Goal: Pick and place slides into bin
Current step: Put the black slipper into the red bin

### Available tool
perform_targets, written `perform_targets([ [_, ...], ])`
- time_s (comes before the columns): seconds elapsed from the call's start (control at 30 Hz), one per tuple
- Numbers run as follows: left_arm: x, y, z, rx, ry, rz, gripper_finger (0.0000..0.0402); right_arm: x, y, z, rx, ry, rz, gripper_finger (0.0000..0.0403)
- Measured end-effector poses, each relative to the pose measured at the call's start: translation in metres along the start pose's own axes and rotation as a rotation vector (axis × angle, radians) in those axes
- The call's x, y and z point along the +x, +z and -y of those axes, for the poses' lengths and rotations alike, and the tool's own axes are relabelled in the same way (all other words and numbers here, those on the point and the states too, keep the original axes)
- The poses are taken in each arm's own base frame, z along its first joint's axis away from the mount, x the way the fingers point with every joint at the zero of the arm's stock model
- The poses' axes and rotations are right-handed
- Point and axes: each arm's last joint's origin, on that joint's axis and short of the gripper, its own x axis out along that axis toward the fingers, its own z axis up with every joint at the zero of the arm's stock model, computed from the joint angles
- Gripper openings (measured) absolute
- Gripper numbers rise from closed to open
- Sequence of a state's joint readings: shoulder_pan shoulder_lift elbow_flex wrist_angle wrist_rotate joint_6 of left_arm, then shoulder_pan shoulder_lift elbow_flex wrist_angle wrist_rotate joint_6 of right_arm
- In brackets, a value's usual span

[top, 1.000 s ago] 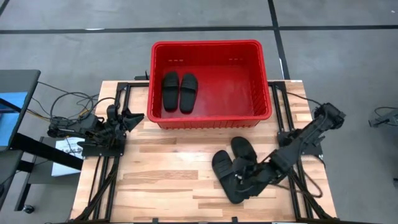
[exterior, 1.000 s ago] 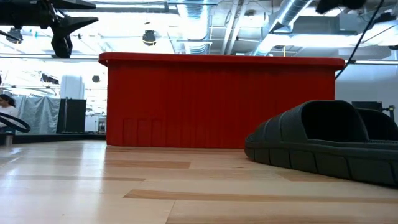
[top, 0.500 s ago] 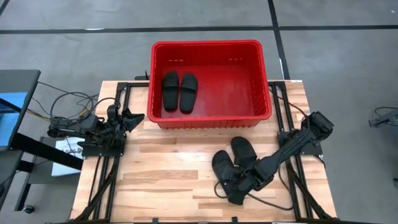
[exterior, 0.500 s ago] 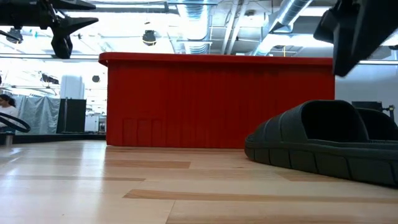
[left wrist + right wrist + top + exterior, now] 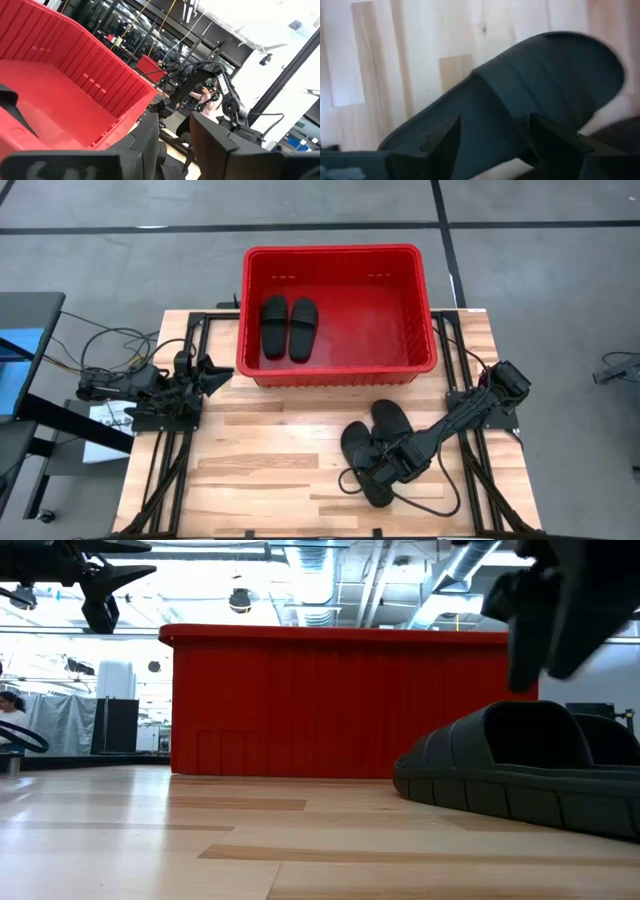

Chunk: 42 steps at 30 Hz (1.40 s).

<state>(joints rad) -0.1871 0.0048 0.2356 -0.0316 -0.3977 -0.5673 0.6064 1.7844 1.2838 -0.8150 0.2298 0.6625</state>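
The right gripper (image 5: pixel 378 473) is hanging low over one slide (image 5: pixel 362 463) on the worktop (image 5: pixel 270 460), fingers (image 5: pixel 442 140) spread apart and gripping nothing. The left gripper (image 5: pixel 212 372) is waiting beside the bin (image 5: pixel 340 252); its fingers are partly closed and hold nothing.

The bin (image 5: pixel 338 370) sits at the far middle edge of the worktop (image 5: pixel 270 455). Two slides (image 5: pixel 288 327) lie inside the bin, side by side, in its left part. They touch or nearly touch each other. The right part of the bin floor has nothing on it.

Two more slides (image 5: pixel 372 448) lie on the worktop in front of the bin, toward the right. They sit close together, one partly behind the other.

The right gripper (image 5: pixel 385 472) is right over these two slides, low down, with its fingers (image 5: pixel 440 142) spread above a slide. The left gripper (image 5: pixel 213 370) waits at the left edge of the worktop, just beside the bin's left front corner.
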Motion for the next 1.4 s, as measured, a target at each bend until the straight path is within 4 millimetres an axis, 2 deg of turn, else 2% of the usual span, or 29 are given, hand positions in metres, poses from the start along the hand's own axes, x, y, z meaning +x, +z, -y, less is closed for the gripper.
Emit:
perform_targets([
  [0.17,0.000,-0.001,0.000,0.000,0.005,-0.007,0.0103,-0.009,0.006,0.003,-0.069,-0.020,-0.016,0.0234],
  [0.73,0.000,-0.001,0.000,-0.005,0.004,-0.007,0.0103,-0.003,0.009,0.011,-0.255,-0.041,-0.033,0.0234],
  [1.2,0.000,-0.001,0.000,-0.014,-0.015,-0.018,0.0103,0.052,0.003,0.004,-0.344,-0.151,-0.166,0.0234],
  [1.3,0.000,-0.001,0.000,-0.015,-0.016,-0.019,0.0103,0.058,0.002,0.004,-0.338,-0.188,-0.168,0.0231],
  [1.4,0.000,-0.001,0.000,-0.015,-0.016,-0.019,0.0103,0.059,0.003,0.006,-0.297,-0.191,-0.169,0.0212],
])
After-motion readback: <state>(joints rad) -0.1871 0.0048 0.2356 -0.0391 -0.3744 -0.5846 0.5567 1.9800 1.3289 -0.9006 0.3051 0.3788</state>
